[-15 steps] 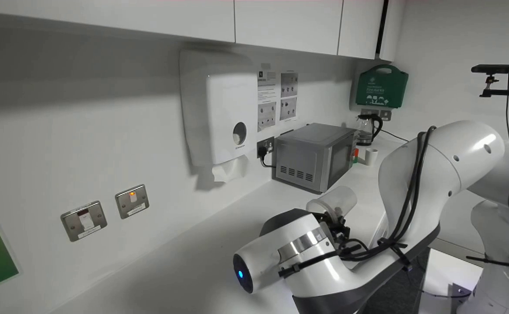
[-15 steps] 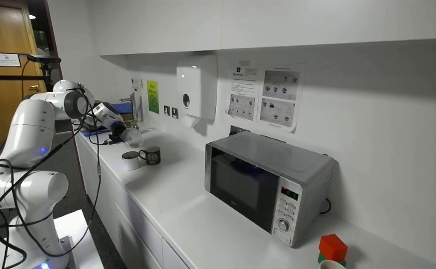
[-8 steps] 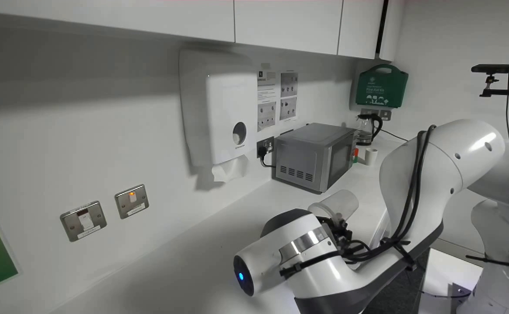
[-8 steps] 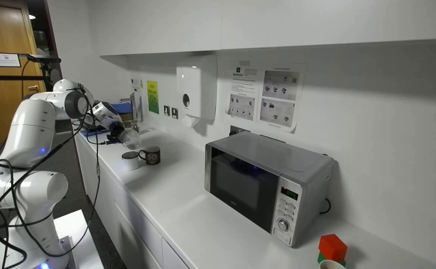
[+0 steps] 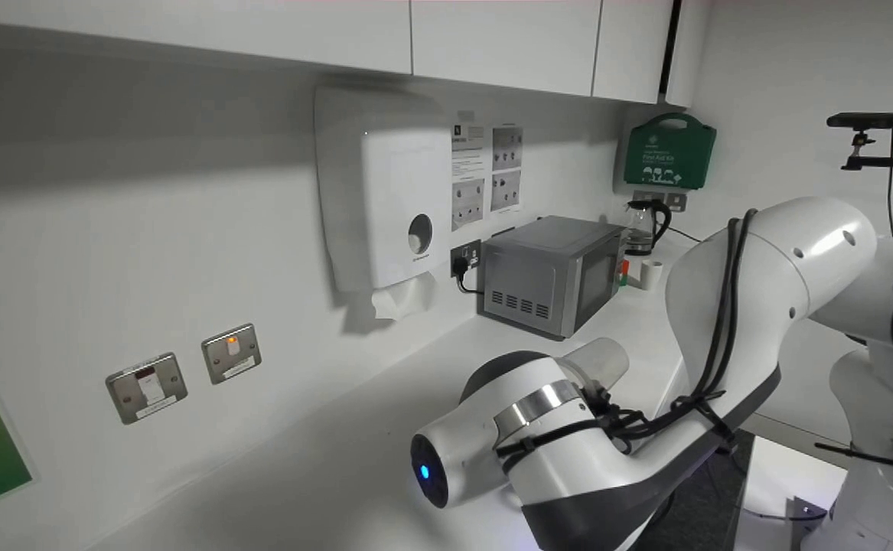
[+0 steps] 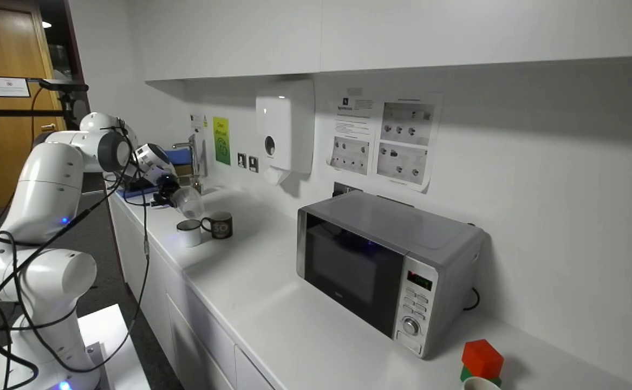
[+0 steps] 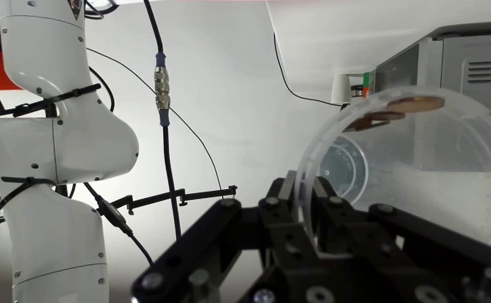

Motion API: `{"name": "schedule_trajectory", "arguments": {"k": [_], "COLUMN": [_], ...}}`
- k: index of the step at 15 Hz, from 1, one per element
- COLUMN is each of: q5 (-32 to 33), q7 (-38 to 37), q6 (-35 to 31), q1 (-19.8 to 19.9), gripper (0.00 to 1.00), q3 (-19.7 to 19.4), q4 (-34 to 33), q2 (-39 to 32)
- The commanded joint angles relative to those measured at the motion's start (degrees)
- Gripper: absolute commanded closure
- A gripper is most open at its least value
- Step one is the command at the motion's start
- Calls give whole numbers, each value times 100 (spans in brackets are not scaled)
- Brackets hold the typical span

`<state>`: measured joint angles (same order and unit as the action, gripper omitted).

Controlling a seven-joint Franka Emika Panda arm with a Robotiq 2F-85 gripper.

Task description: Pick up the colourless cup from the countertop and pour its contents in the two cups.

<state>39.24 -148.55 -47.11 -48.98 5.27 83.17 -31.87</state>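
While my gripper (image 7: pixel 306 189) pinches the colourless cup (image 6: pixel 188 203) tightly at its rim, that cup hangs tilted over the surface (image 6: pixel 251 265), brown discs (image 7: pixel 415 104) inside it. The white mug (image 6: pixel 189 236) stands near the front edge; the dark mug (image 6: pixel 220 225) is just beside it, farther in.

Boxy grey metal microwave (image 6: pixel 391 222): on the flat white countertop (image 6: pixel 294 325), in an exterior view. Left of microwave: dark cylindrical mug (image 6: pixel 222 226); white cylindrical mug (image 6: pixel 189 236), farther left; round colourless see-through cup (image 6: pixel 190 201), also left, above the countertop, flat brown discs (image 7: pixel 415 104) inside. Right of microwave: red cuboid block (image 6: pixel 482 358), on green block (image 6: pixel 495 381).
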Motion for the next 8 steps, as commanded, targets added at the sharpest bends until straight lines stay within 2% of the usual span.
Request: {"name": "schedule_trajectory", "arguments": {"k": [1, 8], "q5": [-185, -592], "q7": [148, 405], "q6": [-147, -658], "q1": [319, 657], "gripper": [98, 98], "q3": [294, 535], "q4": [170, 289], "q2": [318, 561]}}
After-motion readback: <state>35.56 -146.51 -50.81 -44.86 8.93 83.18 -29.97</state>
